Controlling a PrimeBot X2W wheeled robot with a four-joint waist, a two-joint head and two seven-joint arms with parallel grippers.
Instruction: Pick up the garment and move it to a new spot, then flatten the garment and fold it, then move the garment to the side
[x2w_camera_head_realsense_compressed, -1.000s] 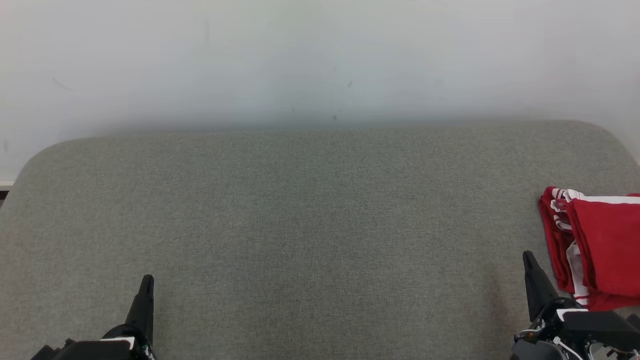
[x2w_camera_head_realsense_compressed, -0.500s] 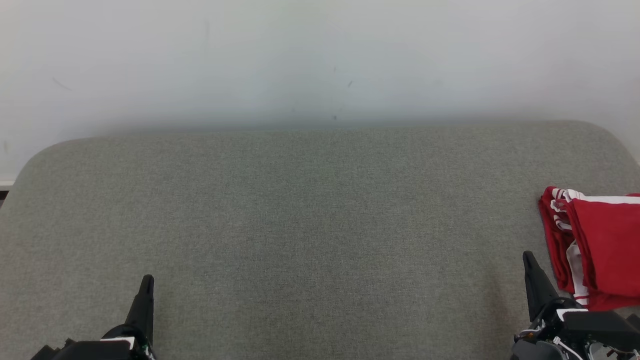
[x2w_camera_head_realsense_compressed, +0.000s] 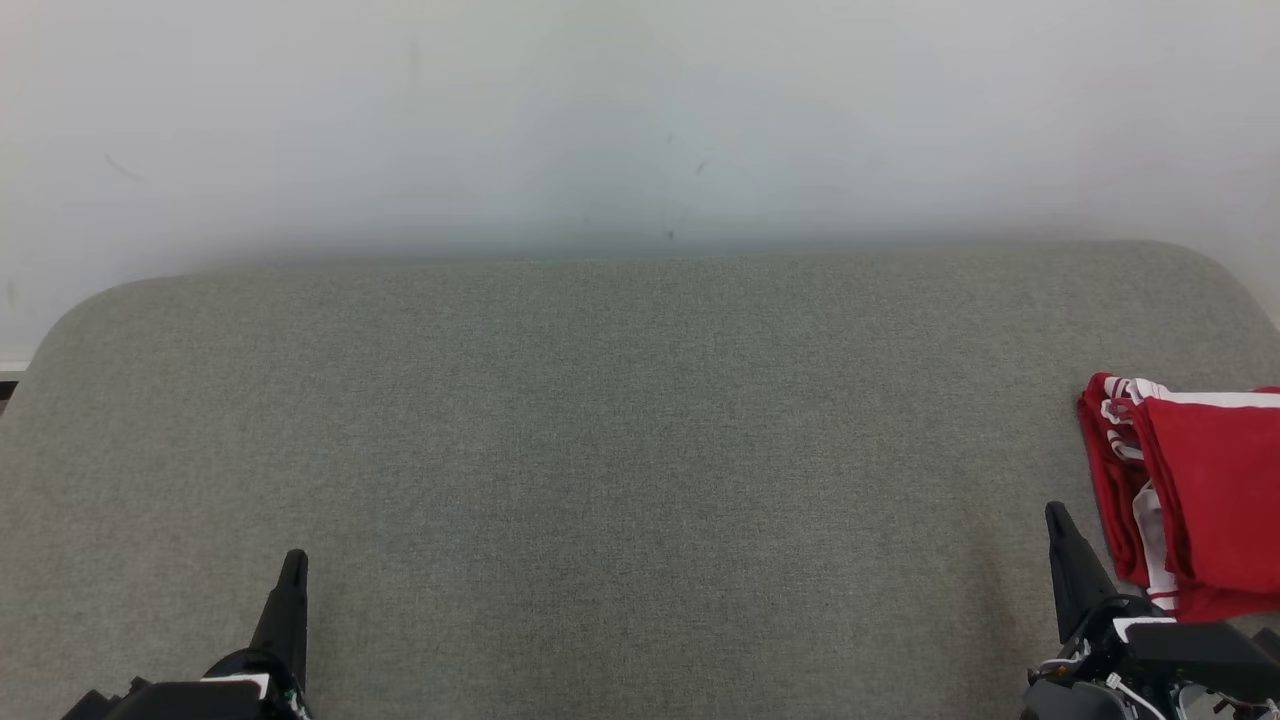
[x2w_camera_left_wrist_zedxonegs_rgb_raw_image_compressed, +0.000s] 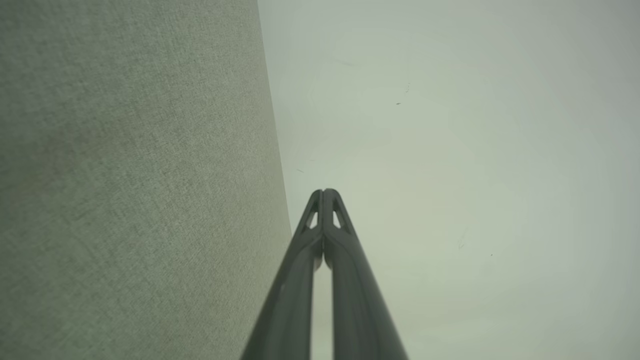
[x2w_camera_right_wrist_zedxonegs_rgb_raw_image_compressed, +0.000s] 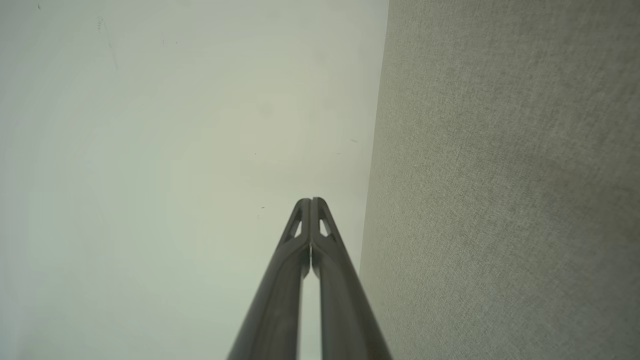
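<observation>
Garment (x2w_camera_head_realsense_compressed: 1205, 490) folded, red, white-striped

No legible text or markings.

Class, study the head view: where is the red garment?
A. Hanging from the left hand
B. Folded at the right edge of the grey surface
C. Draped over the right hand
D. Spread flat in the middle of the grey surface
B: the red garment lies folded at the right edge of the grey surface, beside the shut right hand, which holds nothing.
</observation>
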